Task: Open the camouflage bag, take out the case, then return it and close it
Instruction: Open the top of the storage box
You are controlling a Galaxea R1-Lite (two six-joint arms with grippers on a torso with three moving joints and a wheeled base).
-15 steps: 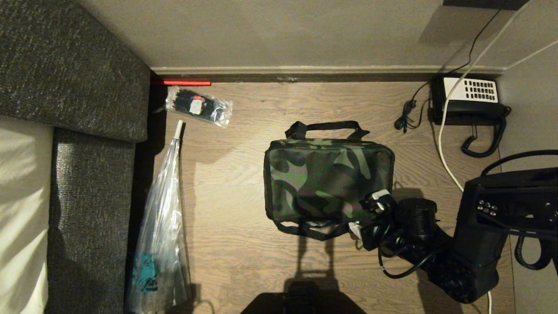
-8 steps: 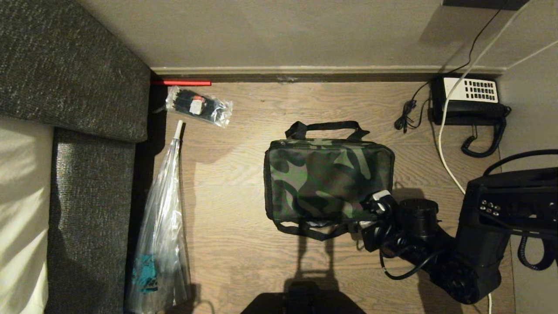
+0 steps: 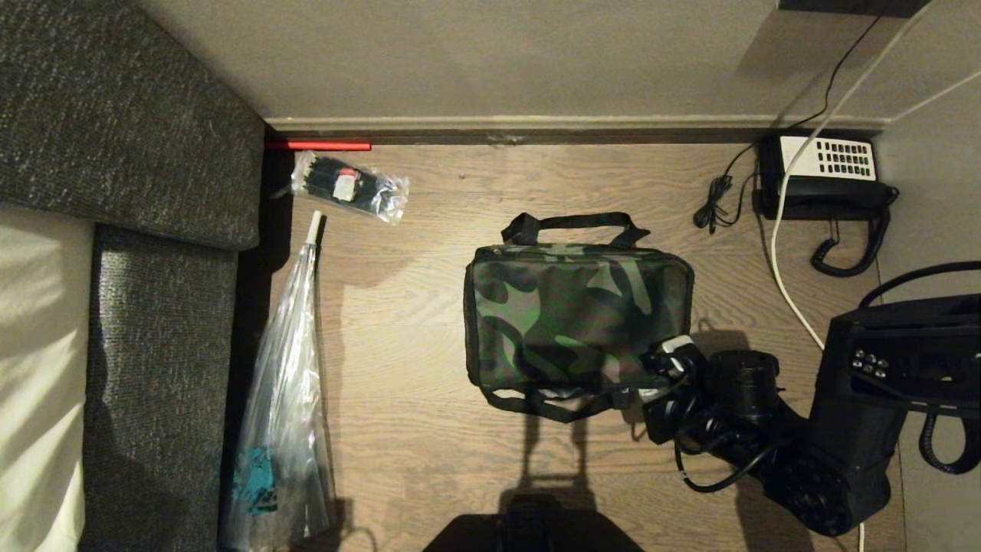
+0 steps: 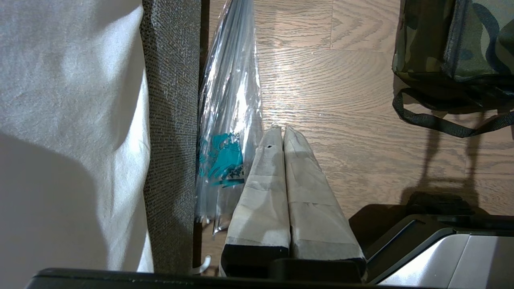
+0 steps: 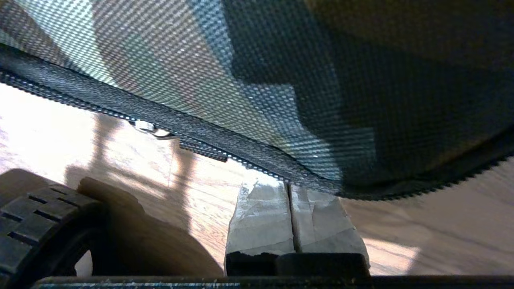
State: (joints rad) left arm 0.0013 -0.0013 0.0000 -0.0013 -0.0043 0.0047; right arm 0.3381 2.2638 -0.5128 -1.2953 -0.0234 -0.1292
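Right wrist view: your right gripper (image 5: pixel 290 192) presses closed fingers against the camouflage bag's (image 3: pixel 575 314) near-right zipper seam. Your left gripper (image 4: pixel 283 132) hangs closed, empty.

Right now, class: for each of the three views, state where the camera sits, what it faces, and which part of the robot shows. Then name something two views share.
Head view: looks down at the wooden floor; camouflage bag, right gripper at its corner.
Left wrist view: behind the shut left gripper, facing a clear plastic umbrella.
Right wrist view: behind the shut fingertips, pressed close to the bag's zipper.
Shared: the bag appears in all three.
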